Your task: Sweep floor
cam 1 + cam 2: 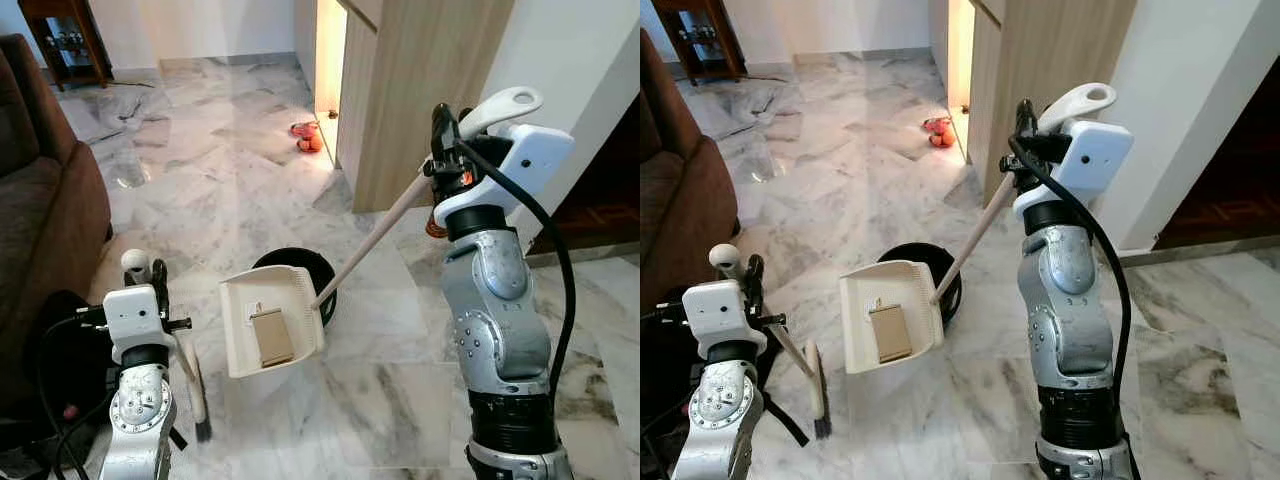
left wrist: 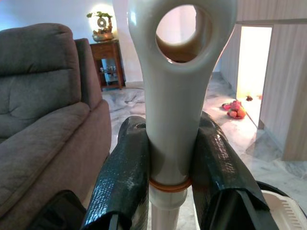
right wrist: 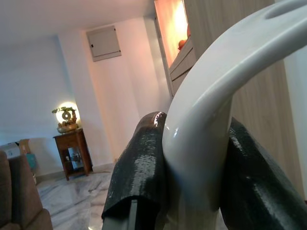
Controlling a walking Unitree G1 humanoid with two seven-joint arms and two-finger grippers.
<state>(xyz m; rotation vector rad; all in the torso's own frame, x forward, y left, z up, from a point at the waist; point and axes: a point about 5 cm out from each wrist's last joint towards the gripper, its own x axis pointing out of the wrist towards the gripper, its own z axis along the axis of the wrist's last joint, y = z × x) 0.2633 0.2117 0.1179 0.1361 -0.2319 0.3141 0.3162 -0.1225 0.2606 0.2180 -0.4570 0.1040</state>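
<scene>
Floor: grey-veined white marble floor (image 1: 400, 390), glossy, spreading across a living room.
Dustpan: a cream dustpan (image 1: 270, 325) is tipped up over a black bin (image 1: 312, 265), its open tray facing the camera; a flat brown piece (image 1: 271, 337) lies inside the tray.
Dustpan handle: a long pale handle (image 1: 372, 240) slants up from the pan to the right gripper.
Right gripper: the right gripper (image 1: 443, 150) is raised well above the pan, its black fingers (image 3: 139, 167) clamped on either side of the handle's white looped end (image 1: 500, 105).
Brush: a small broom (image 1: 818, 385) stands with dark bristles touching the floor, just left of the dustpan.
Left gripper: the left gripper (image 2: 170, 177) sits low, its fingers (image 2: 122, 177) squeezed around the broom's grey top with a hanging hole (image 2: 181, 26).
Surroundings: brown sofa (image 1: 45, 200) on the left; wooden cabinet (image 1: 420, 90) behind; red toys (image 1: 307, 136) on the floor near it.
</scene>
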